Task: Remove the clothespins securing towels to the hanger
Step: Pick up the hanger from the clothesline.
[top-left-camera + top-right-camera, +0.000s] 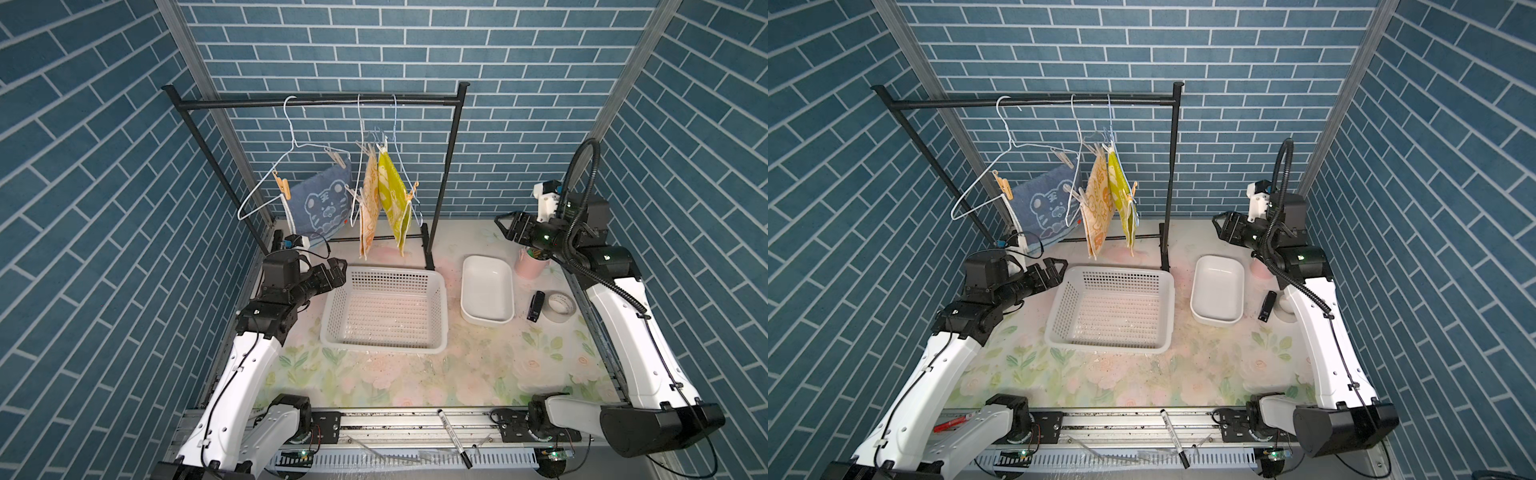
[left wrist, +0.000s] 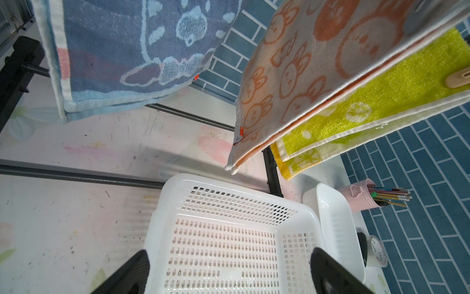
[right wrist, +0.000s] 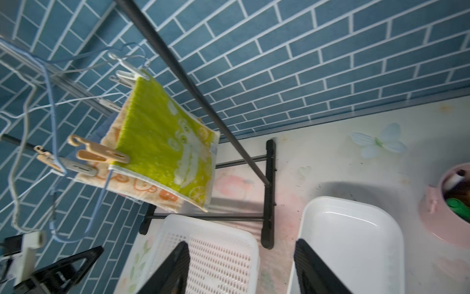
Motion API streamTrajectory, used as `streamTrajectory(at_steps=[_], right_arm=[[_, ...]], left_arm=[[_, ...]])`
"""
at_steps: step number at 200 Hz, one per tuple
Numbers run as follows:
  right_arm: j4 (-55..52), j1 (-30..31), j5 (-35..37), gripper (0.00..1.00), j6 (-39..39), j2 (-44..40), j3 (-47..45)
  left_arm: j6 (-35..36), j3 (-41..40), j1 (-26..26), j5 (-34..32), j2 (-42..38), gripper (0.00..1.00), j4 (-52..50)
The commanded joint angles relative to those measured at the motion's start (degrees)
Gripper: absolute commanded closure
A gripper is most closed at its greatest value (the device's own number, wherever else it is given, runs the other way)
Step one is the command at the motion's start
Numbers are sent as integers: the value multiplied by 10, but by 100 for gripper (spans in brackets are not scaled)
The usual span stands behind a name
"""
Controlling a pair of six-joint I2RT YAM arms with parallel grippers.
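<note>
- Clothespins [image 1: 281, 185]: every one I can make out is clipped on. There are tan ones at the near corners of the blue and yellow towels and pale ones higher up. The bunch at the top is too tight to count.
- Towels: blue [image 1: 320, 199], orange [image 1: 370, 195] and yellow [image 1: 392, 187] hang from wire hangers [image 1: 266, 183] on the black rack [image 1: 316, 102] along the worktop's back edge, left of the middle.
- Progress: as I judge it, nothing is off yet. The basket [image 1: 332, 316] at mid-worktop and the white dish [image 1: 488, 291] to its right are both empty, so all the pins are left to do.
- Left gripper [image 1: 337, 272]: fingers spread wide and empty. It sits low by the basket's back left corner, under the blue towel.
- Right gripper [image 1: 503, 227]: fingers apart with nothing between them. It is raised near the right edge, over the pink cup [image 1: 527, 259].
- Room: the rack's right post stands between the right gripper and the yellow towel's tan pin [image 3: 101, 154], so I would expect a reach around it.
- Orange and yellow hang almost touching, with their hanger wires crowded together.
- The blue towel's left pin has open air around it.
</note>
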Motion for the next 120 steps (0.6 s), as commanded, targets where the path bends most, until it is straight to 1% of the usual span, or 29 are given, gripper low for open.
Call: streamTrajectory(at_steps=[1,56,120], right_arm=[[-43,47,19,36,19,36,60],[-91,162,59,38,3,132,203],[-135,251,87,41,-25,219,347]], left_arm=[[-11,-13,2,8,3,0,11],[-14,-22,2,8,8,0,11],[-18,-27,2,3,10,0,15]])
